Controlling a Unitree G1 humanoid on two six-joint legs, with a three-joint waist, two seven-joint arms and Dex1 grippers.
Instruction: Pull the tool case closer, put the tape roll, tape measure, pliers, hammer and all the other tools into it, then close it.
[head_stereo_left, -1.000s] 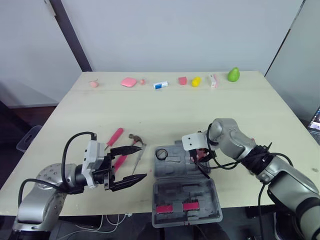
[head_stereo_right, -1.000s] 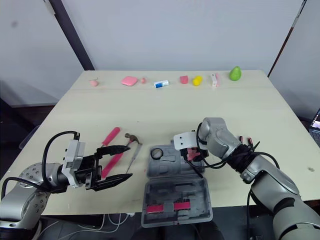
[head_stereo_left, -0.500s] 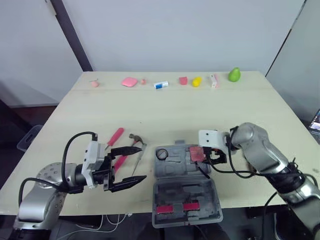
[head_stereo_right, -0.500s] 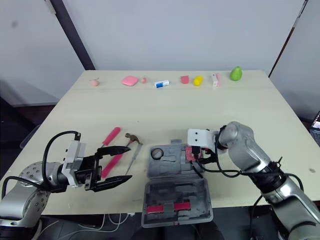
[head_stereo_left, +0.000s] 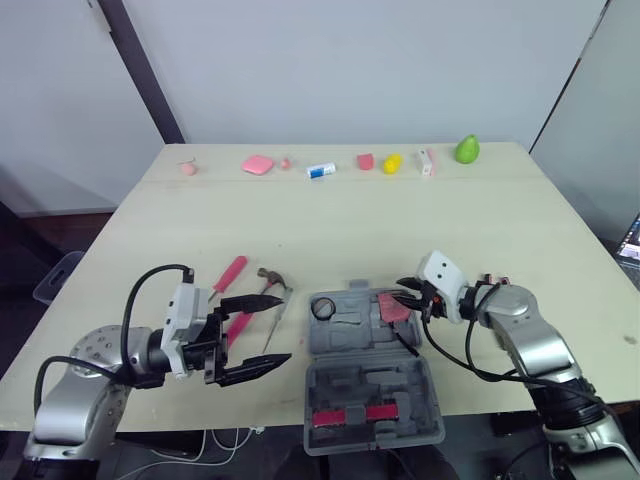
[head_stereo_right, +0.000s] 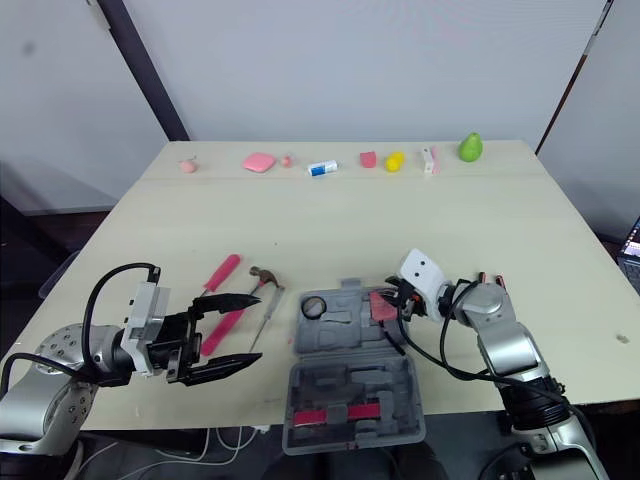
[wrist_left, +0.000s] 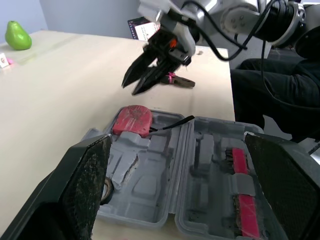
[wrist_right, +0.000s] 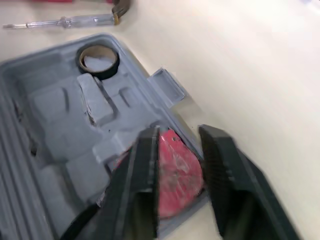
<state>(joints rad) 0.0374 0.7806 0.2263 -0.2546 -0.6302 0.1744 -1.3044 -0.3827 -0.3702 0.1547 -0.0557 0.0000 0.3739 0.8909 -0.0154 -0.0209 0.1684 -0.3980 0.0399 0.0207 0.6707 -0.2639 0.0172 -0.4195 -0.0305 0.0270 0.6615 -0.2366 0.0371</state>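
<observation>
The grey tool case (head_stereo_left: 370, 385) lies open at the table's front edge. In its far half sit the tape roll (head_stereo_left: 323, 308) and the red tape measure (head_stereo_left: 393, 308). My right gripper (head_stereo_left: 406, 297) hovers just above and to the right of the tape measure (wrist_right: 177, 167), its jaws open only a little and holding nothing. Pliers (wrist_left: 177, 80) lie on the table beyond it. Left of the case, my left gripper (head_stereo_left: 284, 327) stands wide open and empty. By it lie a hammer (head_stereo_left: 268, 276), a thin screwdriver (head_stereo_left: 278, 318) and a pink-handled tool (head_stereo_left: 230, 272).
Small items line the table's far edge, among them a green pear (head_stereo_left: 466, 150), a yellow piece (head_stereo_left: 392, 162) and a pink block (head_stereo_left: 257, 164). The case's near half (wrist_left: 235, 180) hangs at the front edge and carries red inserts.
My right arm has risen slightly and turned at the wrist, and its jaws have narrowed. The tape measure stays in the case. The left arm has not moved.
</observation>
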